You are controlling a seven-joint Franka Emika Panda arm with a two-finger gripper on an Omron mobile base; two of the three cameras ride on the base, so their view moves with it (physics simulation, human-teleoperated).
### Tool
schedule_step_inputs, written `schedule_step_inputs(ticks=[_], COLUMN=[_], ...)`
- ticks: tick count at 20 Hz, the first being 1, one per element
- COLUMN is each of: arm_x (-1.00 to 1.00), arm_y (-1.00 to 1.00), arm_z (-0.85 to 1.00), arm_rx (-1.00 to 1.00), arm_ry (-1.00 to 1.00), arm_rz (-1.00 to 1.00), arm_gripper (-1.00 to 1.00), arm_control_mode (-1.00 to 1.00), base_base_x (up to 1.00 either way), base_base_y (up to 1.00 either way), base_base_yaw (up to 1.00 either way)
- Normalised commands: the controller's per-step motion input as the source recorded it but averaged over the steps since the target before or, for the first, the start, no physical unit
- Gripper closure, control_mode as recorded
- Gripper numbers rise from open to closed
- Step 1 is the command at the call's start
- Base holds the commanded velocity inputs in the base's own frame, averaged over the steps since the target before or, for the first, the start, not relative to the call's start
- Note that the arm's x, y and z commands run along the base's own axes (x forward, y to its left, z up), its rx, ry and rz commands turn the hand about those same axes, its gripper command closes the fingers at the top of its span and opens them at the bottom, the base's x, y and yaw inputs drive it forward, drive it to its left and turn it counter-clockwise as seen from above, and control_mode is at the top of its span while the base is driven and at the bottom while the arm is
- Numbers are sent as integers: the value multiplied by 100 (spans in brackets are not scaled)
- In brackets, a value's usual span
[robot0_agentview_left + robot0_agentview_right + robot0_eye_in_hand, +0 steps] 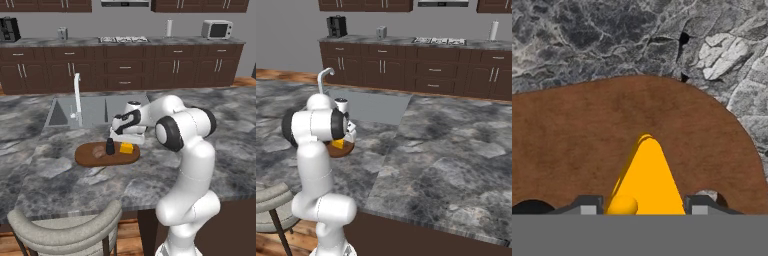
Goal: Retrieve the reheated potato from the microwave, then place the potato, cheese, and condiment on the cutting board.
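Hand view: the cheese [646, 177], a yellow-orange wedge, sits between the two dark finger tips [587, 205], its point aimed away from the camera. The tips stand apart, one on each side of the wedge base; whether they press its sides cannot be told. Under the wedge lies the cutting board [572, 135], reddish-brown wood, its curved edge meeting grey marbled stone beyond.

Left base view: the cutting board [87, 156] rests on the island counter [60, 180], near the front of the sink [92, 110]. On the board, left to right: the potato [99, 153], dull brown; the condiment [110, 146], a black bottle standing upright; the cheese [126, 148] at the right end. The gripper [128, 138] hangs directly over the cheese, with the white arm reaching in from the right. A faucet [77, 95] rises at the sink.

Right base view: the arm's joints hide most of the board [342, 149]; a patch of cheese [338, 144] shows beneath them.
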Motion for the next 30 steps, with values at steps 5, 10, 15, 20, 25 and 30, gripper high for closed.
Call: schedule_step_inputs(ticks=[5, 10, 15, 20, 25, 30], arm_x=[-9, -6, -3, -7, -37, -57], arm_y=[2, 0, 0, -8, -27, -34], arm_z=[-20, -1, 17, 46, 36, 26], arm_rx=[0, 0, 0, 0, -2, 0], arm_ry=[8, 1, 0, 0, 0, 0], arm_rz=[0, 0, -2, -1, 0, 0], arm_gripper=[-100, -100, -100, -100, -100, -100], arm_control_mode=[-100, -100, -100, -100, -100, -100], base_base_x=[0, 0, 0, 0, 0, 0], base_base_y=[0, 0, 0, 0, 0, 0], base_base_yaw=[0, 0, 0, 0, 0, 0])
